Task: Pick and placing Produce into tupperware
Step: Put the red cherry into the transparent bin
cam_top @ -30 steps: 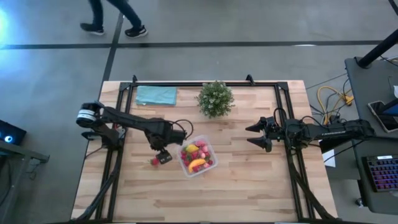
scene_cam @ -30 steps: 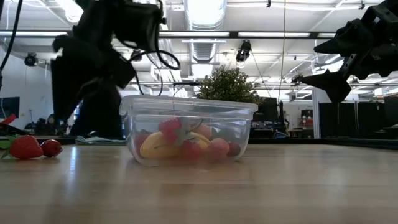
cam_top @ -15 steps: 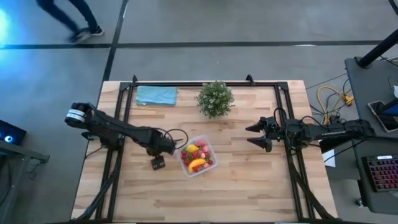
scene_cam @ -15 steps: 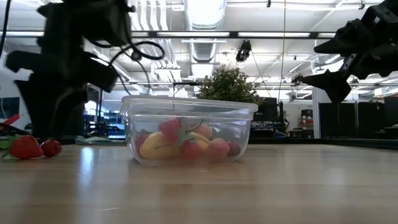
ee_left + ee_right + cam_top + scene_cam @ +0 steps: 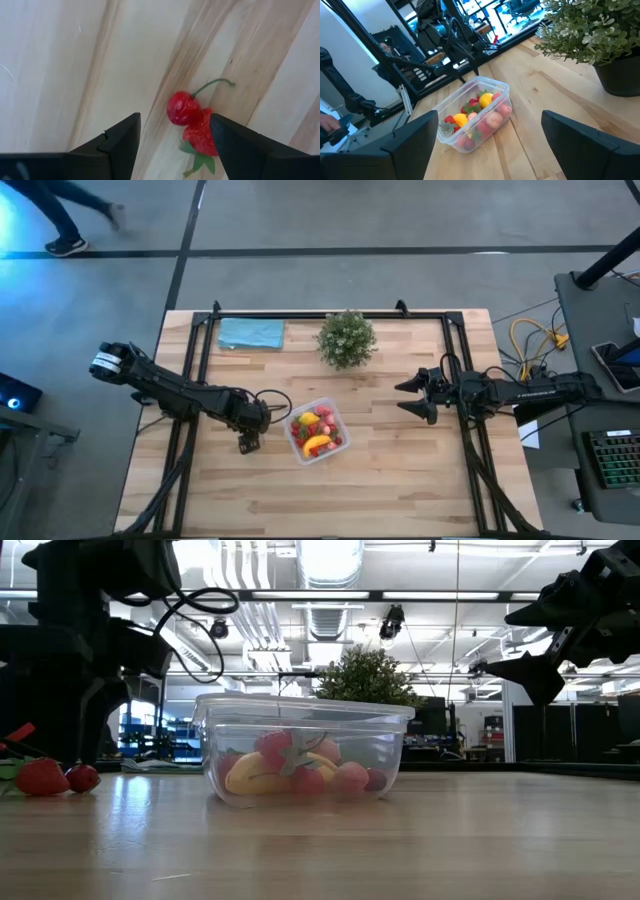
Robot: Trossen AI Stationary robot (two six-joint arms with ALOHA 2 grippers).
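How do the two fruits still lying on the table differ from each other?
The cherry is round, smooth and darker red, with a thin green stem; the strawberry is longer, brighter red and has green leaves. They lie touching, both between the open fingers of the left gripper.

We see bare desk point(image 5: 390, 480) along the near edge and between the tupperware point(image 5: 317, 432) and the right gripper point(image 5: 407, 398), so that stretch is open. Behind the tupperware the potted plant point(image 5: 346, 337) stands in the way, with the teal cloth point(image 5: 251, 333) beside it. The left gripper point(image 5: 172, 145) hangs with fingers point(image 5: 120, 142) spread above a cherry point(image 5: 181, 108) and strawberry point(image 5: 201, 134) touching each other, bare wood around them.
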